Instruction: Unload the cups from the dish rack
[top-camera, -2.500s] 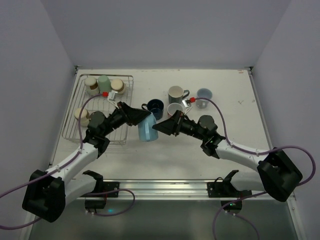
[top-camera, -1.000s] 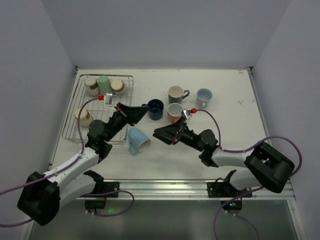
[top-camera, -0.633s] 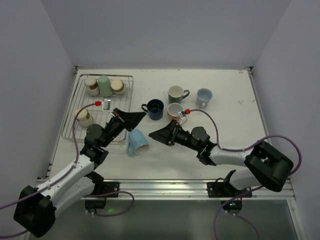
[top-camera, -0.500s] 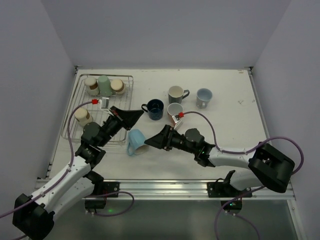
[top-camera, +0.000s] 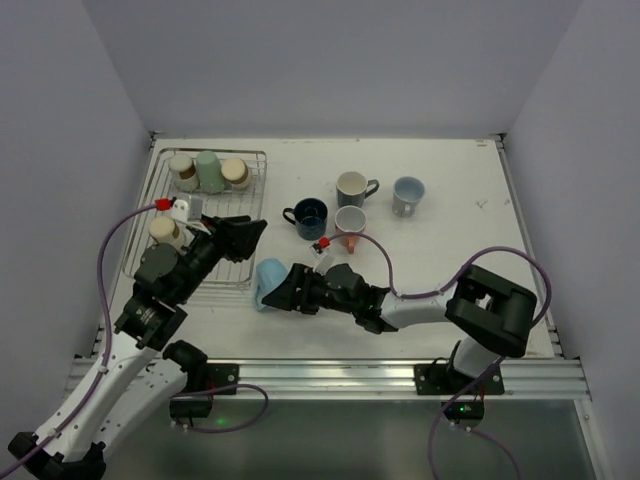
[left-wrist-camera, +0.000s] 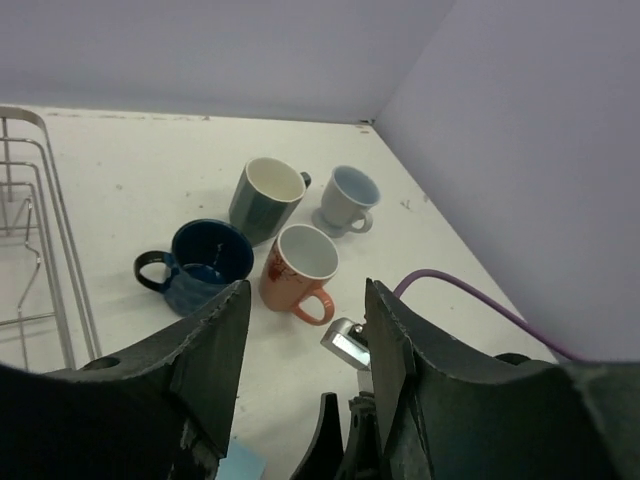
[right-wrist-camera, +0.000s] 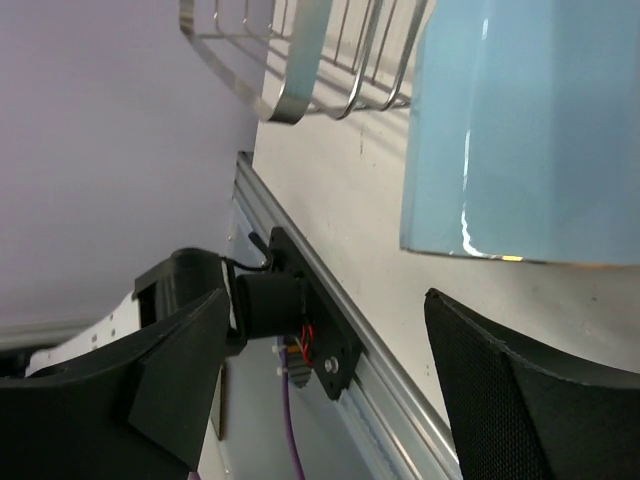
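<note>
The light blue cup (top-camera: 267, 283) lay on its side on the table, just beside the dish rack's (top-camera: 215, 151) near right corner; the right gripper (top-camera: 283, 293), fingers spread wide, sat close before it, gripping nothing; the left gripper (top-camera: 252, 230) hung open and empty over the rack's right edge; four cups (top-camera: 208, 170) stood inside the rack.

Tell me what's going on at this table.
Two robot arms are unloading cups from a dish rack. The right gripper is open, reaching for a light blue cup that lies on its side on the table by the rack's near corner. The left gripper hovers open and empty above the rack. Four mugs stand upright on the table; four cups sit in the rack.
</note>
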